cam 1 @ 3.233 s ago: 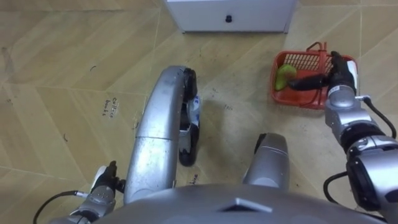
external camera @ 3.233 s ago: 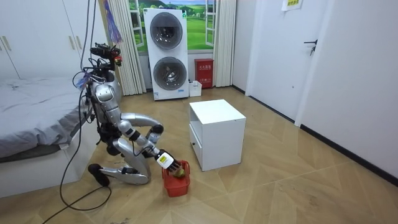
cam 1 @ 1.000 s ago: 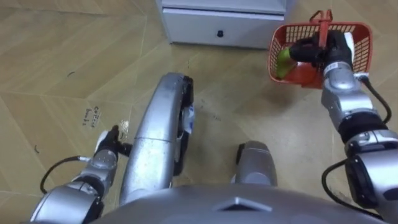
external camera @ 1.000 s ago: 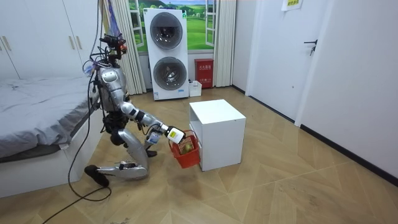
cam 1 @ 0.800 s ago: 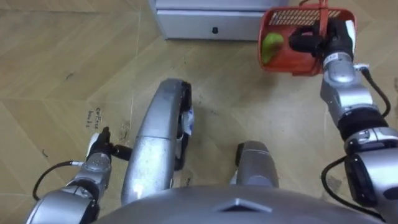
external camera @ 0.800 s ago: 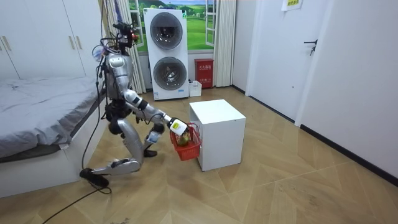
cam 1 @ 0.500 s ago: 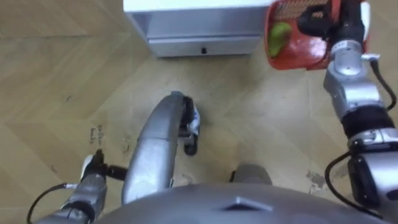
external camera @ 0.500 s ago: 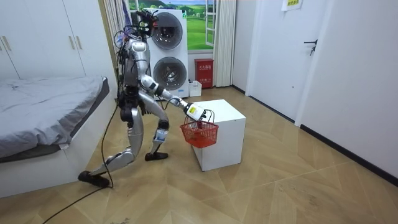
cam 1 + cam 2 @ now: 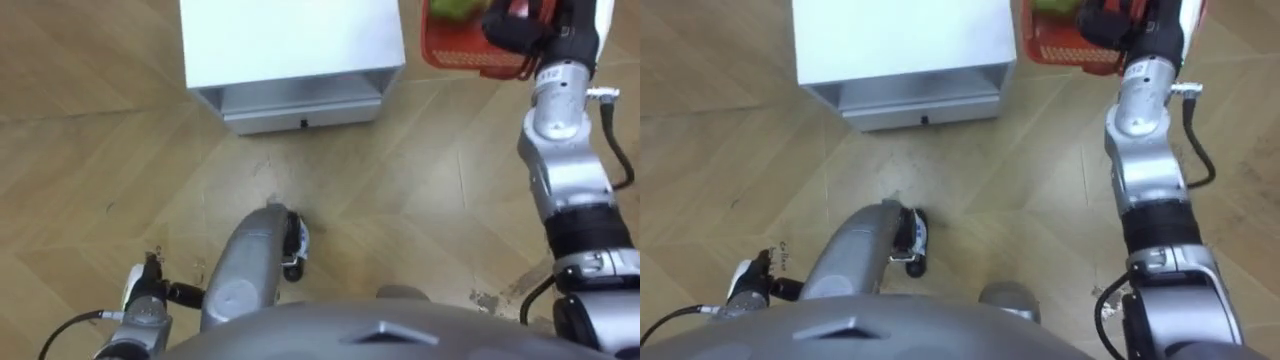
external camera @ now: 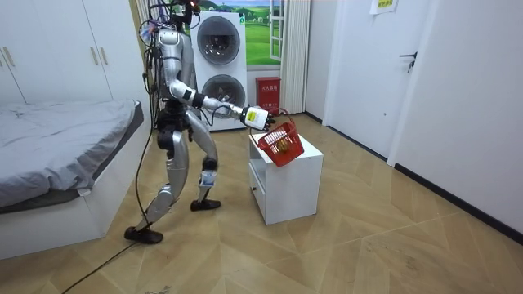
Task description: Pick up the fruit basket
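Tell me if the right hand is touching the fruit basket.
Touching. In the left eye view the right hand is curled round the handle of the fruit basket, holding it up off the floor.

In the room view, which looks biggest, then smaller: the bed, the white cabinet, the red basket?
1. bed, though the picture edge cuts it off
2. white cabinet
3. fruit basket, clearly smallest

The view's top edge cuts off most of my fruit basket (image 9: 450, 50) and the green fruit (image 9: 455, 8) inside it.
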Controlling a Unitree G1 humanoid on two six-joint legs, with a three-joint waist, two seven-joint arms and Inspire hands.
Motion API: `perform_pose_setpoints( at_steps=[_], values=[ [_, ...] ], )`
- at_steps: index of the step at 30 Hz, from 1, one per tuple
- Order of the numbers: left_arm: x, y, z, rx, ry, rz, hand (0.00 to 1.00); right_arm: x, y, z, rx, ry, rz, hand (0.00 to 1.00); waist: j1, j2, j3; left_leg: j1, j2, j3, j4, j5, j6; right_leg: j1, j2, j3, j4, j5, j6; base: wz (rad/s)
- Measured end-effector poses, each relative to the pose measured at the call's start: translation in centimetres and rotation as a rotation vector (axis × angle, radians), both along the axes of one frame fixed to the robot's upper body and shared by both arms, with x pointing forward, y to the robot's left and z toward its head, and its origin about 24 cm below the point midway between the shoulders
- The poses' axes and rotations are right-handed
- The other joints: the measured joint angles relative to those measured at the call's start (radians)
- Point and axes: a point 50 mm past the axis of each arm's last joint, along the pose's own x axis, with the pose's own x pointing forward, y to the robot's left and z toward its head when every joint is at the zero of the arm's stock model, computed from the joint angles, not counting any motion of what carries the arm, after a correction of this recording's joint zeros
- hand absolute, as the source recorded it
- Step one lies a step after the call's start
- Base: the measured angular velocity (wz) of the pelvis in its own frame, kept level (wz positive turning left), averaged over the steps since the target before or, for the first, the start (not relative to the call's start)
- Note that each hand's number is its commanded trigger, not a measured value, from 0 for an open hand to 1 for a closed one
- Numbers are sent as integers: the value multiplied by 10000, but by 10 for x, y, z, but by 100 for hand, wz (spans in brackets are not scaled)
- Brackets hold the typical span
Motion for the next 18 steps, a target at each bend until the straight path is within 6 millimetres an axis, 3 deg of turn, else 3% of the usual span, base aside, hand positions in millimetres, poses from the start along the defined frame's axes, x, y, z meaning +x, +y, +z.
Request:
perform_pose_setpoints(
  at_steps=[2, 4, 5, 6, 7, 8, 9, 10, 11, 12, 13, 14, 15, 16, 18],
  values=[
    [-4, 0, 0, 21, -3, 41, 0, -2, 1, -3, 143, 118, 62, 100, -183, -3, 1, 631, -27, 338, -525, -17, 21, -158, -149, -182, 1122, 785, -118, 39],
    [-2, 1, 2, 40, -174, 76, 0, -3, 0, -4, 428, 108, 41, 100, -318, 66, -19, 1442, -76, 656, -1360, -15, 124, -767, -328, -295, 2688, 2581, -274, 35],
    [0, 1, 2, 48, -221, 59, 0, -3, 0, -5, 442, 152, 87, 100, -282, 115, -22, 1669, -86, 632, -1549, -6, 138, -815, -283, -341, 2849, 3097, -251, 15],
    [1, 1, 3, 52, -297, 18, 0, -5, 1, -7, 470, 249, 181, 100, -293, 278, -123, 2060, -96, 397, -1958, 9, 149, -969, -94, -283, 3113, 4088, -100, 12],
    [4, 1, 4, 81, -419, -4, 0, -7, 0, -8, 389, 202, 289, 100, -243, 404, -184, 2315, -76, 213, -2268, 14, 152, -1341, -22, -186, 3546, 3875, -152, 10],
    [9, 1, 5, 118, -547, -34, 0, -7, 1, -8, 402, 198, 392, 100, -191, 441, -177, 2470, -69, 196, -2389, 27, 130, -1630, 17, -150, 3737, 3368, -156, 5],
    [18, 1, 6, 122, -761, -72, 0, -8, 2, -8, 453, 248, 559, 100, -101, 543, -186, 2761, -40, 116, -2673, 52, 87, -2235, 61, -167, 3844, 2468, -150, 0],
    [26, 0, 7, 117, -994, -150, 0, -9, 2, -10, 456, 339, 639, 100, -24, 608, -178, 3092, -32, -64, -2973, 97, 10, -2827, 77, -208, 3563, 1859, -199, 13],
    [31, 0, 8, 106, -1112, -181, 0, -10, 2, -11, 449, 382, 666, 100, -49, 654, -169, 3260, -16, -188, -3083, 127, -41, -3062, 96, -243, 3202, 1650, -214, 37],
    [37, -1, 9, 59, -1318, -224, 0, -13, 2, -13, 449, 486, 728, 100, -125, 668, -171, 3586, 5, -411, -3315, 182, -134, -3380, 110, -182, 2017, 1493, -228, 54],
    [38, -2, 10, -30, -1473, -205, 0, -15, 3, -15, 466, 560, 806, 100, -137, 567, -175, 3912, 9, -477, -3417, 193, -191, -3507, 63, -6, 328, 1669, -231, 45],
    [38, -2, 10, -66, -1532, -207, 0, -15, 4, -15, 463, 565, 846, 100, -70, 486, -178, 4042, -2, -448, -3405, 164, -262, -3547, 41, 136, -489, 2095, -200, 26],
    [34, -9, 7, -292, -1422, -146, 0, -18, 1, -17, 416, 696, 824, 100, -43, 542, -203, 4342, 232, -620, -3467, 68, -563, -3254, 193, -150, -793, 2408, -393, -3],
    [27, -14, 4, -431, -1283, -134, 0, -18, 3, -14, 403, 602, 929, 100, 193, 679, -290, 4576, 446, -664, -3804, 183, -759, -2747, 498, -368, -1403, 2600, -610, -4],
    [17, -11, 3, -407, -1137, 88, 0, -17, 7, -9, 418, 386, 1210, 100, 186, 744, -314, 4961, 731, -697, -4451, 382, -1067, -2176, 862, -508, -2153, 2832, -759, 2]
  ],
)
